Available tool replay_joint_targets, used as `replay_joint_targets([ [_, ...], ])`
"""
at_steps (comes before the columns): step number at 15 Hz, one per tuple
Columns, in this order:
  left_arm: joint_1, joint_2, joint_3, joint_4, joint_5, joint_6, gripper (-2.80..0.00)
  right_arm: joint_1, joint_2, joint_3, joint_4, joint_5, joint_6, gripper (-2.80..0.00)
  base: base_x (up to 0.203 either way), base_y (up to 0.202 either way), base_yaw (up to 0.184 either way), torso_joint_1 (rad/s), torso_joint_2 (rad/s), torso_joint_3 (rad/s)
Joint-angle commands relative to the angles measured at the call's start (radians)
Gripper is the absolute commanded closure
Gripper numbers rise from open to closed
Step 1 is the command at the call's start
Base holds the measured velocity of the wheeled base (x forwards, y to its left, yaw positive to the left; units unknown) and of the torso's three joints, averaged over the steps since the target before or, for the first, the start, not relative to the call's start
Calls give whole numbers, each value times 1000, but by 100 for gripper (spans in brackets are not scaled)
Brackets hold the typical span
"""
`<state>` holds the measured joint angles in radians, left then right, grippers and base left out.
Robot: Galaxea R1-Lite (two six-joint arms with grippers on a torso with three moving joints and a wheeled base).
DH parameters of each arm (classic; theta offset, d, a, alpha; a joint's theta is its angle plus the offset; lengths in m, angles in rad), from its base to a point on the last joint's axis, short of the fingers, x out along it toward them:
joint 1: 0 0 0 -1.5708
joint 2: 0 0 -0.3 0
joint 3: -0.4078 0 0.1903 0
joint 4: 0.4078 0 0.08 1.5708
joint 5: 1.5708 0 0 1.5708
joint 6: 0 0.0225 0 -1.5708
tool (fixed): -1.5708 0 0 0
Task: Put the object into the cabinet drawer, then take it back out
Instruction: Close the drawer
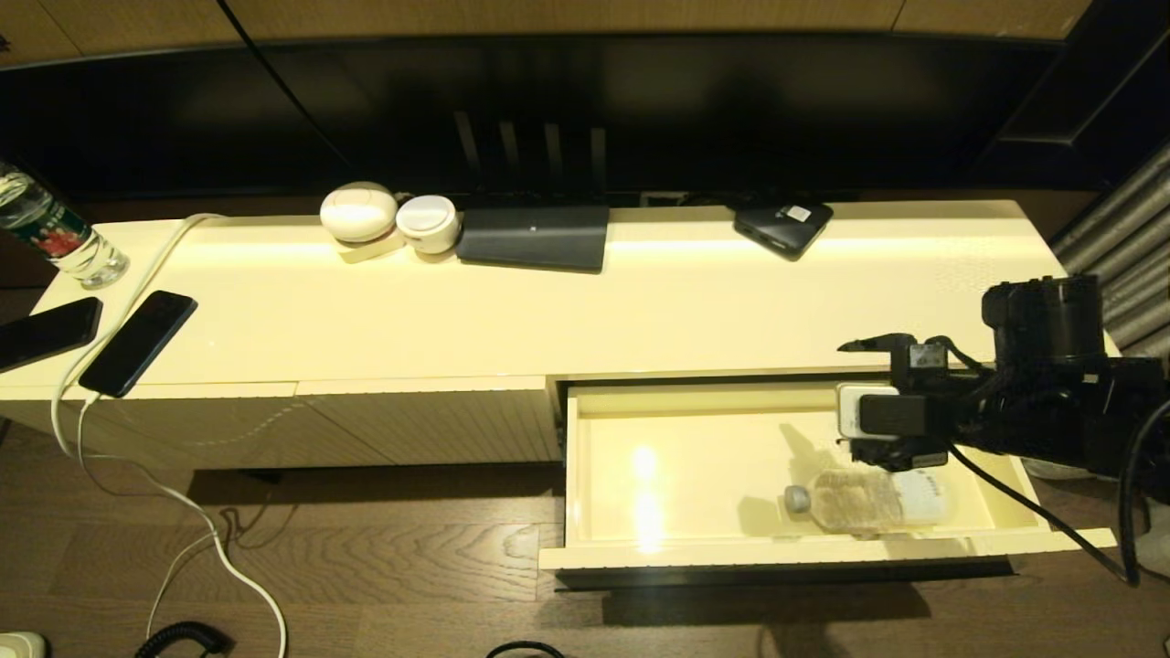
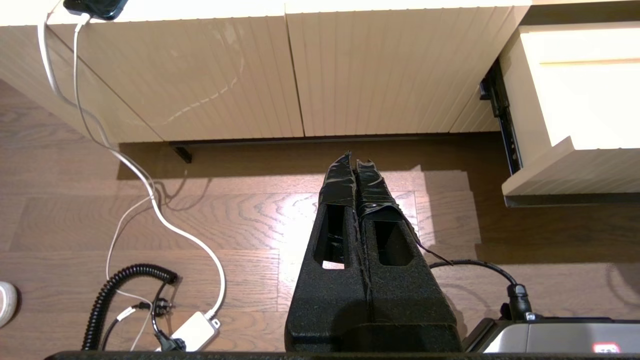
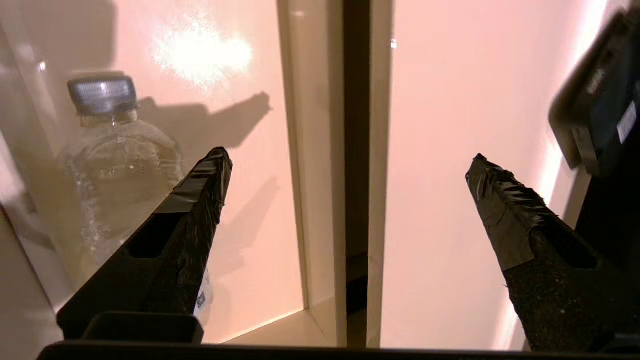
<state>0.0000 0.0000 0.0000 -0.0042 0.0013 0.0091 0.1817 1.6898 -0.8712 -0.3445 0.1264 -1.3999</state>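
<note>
The cabinet drawer [image 1: 731, 551] stands pulled out at the right, its glossy cream inside showing. The clear ribbed bottle [image 1: 864, 501] lies on its side near the front right of the drawer, cap pointing left. My right gripper [image 1: 859, 397] hangs open above the drawer's back right part, apart from the bottle. In the right wrist view the right gripper [image 3: 348, 156] straddles the drawer's back wall [image 3: 320, 150], and the bottle [image 3: 115, 165] lies beside one finger [image 3: 200, 200], outside the jaws. My left gripper [image 2: 350, 160] is shut and empty, well above the floor left of the drawer.
On the cabinet top stand a labelled bottle [image 1: 55, 238], two phones [image 1: 137, 340] with a white cable [image 1: 164, 247], two white round cases [image 1: 358, 210], a dark flat box [image 1: 535, 236] and a black device [image 1: 784, 224]. Cables [image 2: 130, 280] lie on the wooden floor.
</note>
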Motion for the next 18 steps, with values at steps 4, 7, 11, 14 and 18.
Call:
replay_joint_targets([
  [4, 0, 0, 2, 0, 0, 0, 0, 1, -161, 85, -3, -6, 265, 0, 0, 0, 0, 0, 0, 0],
  [7, 0, 0, 2, 0, -1, 0, 0, 6, -250, 203, -2, -3, 373, 0, 0, 0, 0, 0, 0, 0],
  [11, 0, 0, 2, 0, 0, 0, 0, 13, -380, 423, 0, 21, 421, 0, 0, 0, 0, 0, 0, 0],
  [14, 0, 0, 2, 0, 0, 0, 0, 18, -426, 566, 1, 76, 423, 0, 0, 0, 0, 0, 0, 0],
  [18, 0, 0, 2, 0, -1, 0, 0, 19, -415, 591, 205, 181, 412, 0, 0, 0, 0, 0, 0, 0],
])
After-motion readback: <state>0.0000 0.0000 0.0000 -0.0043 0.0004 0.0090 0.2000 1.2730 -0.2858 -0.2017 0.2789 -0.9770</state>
